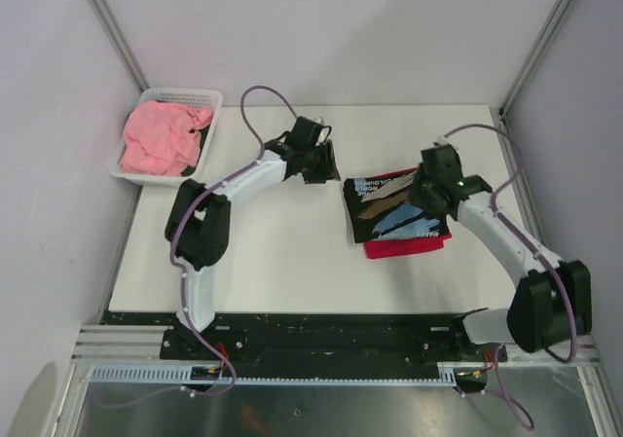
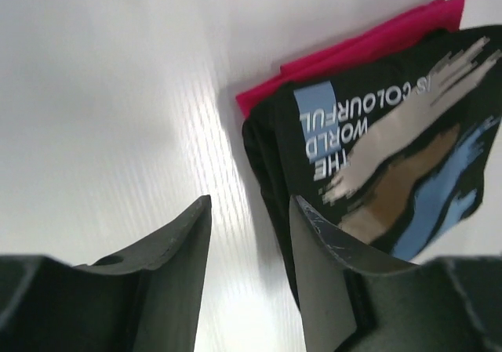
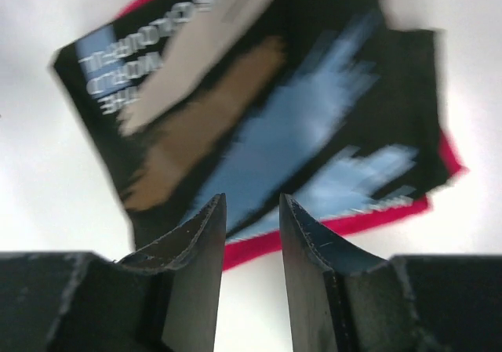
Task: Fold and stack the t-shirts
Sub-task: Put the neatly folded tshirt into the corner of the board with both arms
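Plainly, the left end effector [image 1: 313, 160] has its jaws moderately apart, and its wrist view shows bare white surface [image 1: 282, 252] and the black t-shirt's edge in the gap, but it grips nothing. It sits just left of the folded black t-shirt [image 1: 394, 208], whose near edge runs behind one finger [image 2: 329, 242]. Whether that finger touches the cloth cannot be told. The right end effector [image 1: 428, 199] has its jaws apart by a narrower gap and hangs over the right part of the same shirt. Between its fingers [image 3: 205, 242] the blue print and a strip of red show through, with no cloth pinched. The black t-shirt lies folded, print up, right of the surface's centre, on top of the folded crimson red t-shirt [image 1: 404, 247]. The red shirt's edge sticks out along the near side and at one corner. The salmon pink t-shirt [image 1: 161, 137] lies crumpled in the white mesh basket [image 1: 180, 94] at the far left corner, well apart from both arms.
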{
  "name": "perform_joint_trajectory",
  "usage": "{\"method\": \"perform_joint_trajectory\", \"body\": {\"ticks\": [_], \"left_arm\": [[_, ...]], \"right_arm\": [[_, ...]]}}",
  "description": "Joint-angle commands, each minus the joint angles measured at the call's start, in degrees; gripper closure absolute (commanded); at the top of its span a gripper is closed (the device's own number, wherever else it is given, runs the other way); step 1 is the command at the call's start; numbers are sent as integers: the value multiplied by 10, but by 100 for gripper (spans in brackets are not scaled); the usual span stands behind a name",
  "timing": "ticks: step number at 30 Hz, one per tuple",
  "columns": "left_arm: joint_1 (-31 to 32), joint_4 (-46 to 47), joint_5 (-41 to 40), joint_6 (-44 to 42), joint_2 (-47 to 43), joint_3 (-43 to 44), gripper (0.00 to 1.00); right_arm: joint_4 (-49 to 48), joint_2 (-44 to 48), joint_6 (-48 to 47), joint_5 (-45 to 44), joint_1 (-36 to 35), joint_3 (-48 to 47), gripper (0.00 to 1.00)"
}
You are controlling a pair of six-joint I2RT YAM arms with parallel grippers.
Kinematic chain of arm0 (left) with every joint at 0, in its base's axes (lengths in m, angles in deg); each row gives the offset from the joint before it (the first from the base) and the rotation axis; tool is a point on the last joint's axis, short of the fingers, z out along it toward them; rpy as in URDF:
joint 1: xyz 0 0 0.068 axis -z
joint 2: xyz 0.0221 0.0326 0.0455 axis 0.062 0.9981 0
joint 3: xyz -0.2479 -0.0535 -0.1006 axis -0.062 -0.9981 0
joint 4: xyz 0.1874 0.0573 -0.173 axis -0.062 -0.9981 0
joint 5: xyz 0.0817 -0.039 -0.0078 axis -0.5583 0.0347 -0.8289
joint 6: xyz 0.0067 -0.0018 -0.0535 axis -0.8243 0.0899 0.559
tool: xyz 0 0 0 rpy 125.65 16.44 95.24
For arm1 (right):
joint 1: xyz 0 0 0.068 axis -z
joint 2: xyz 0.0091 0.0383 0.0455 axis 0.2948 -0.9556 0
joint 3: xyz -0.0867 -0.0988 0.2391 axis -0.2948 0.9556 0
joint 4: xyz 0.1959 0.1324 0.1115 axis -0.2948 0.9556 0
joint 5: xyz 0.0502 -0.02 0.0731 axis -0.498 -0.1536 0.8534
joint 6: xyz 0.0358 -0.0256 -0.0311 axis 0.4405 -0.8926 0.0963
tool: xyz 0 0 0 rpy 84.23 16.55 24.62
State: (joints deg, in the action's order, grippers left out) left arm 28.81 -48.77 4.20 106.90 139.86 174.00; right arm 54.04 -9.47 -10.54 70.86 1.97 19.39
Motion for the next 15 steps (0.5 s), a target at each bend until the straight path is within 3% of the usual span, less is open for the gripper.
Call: {"method": "perform_joint_trajectory", "body": {"ticks": [1, 7, 15], "left_arm": [[-20, 8, -4, -18, -108, -66, 51], [-50, 8, 18, -30, -185, -154, 51], [-61, 8, 30, -40, -230, -212, 51]], "right_arm": [[-50, -76, 32, 41, -50, -48, 63], [-55, -145, 67, 26, -96, -47, 65], [-68, -163, 94, 4, -119, 7, 65]]}}
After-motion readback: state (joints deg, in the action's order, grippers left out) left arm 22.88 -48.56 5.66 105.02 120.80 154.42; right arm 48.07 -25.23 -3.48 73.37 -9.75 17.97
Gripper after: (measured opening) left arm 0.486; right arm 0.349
